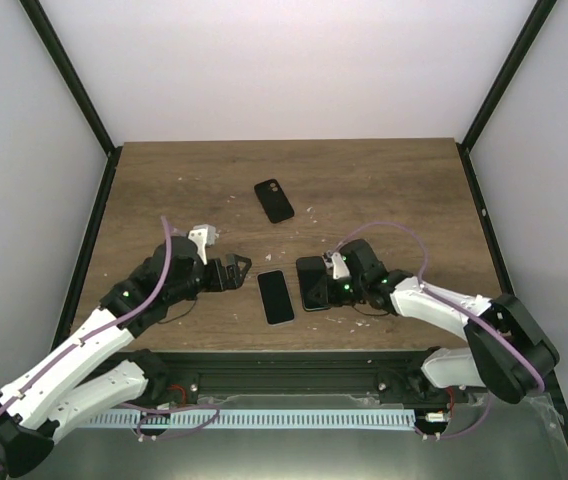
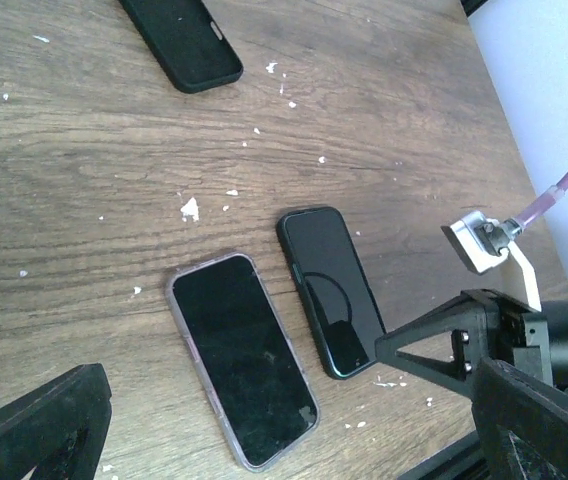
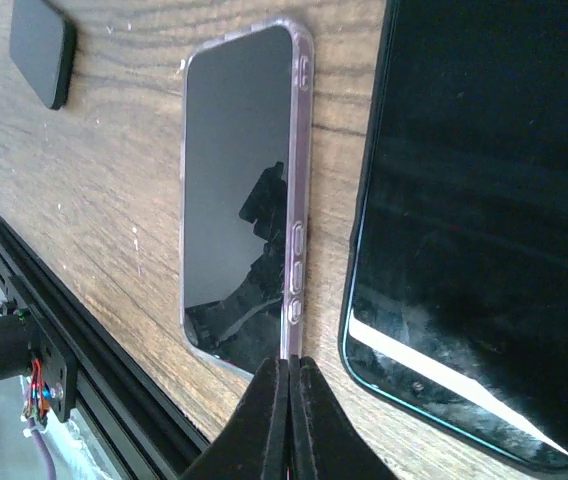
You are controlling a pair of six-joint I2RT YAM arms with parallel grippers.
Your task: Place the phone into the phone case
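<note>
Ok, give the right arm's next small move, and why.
Probably press the shut right gripper down on the phone edge to seat it fully: it lies within the clear phone case, with the closed tips right at its corner.

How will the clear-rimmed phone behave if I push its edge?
The clear-rimmed phone lies flat on the wooden table, so it should slide, not tip. It looks rigid. Its glossy screen and thin edge probably give little grip.

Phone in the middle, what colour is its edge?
Phone's edge: clear, faintly pinkish. Best in right wrist view.
</note>
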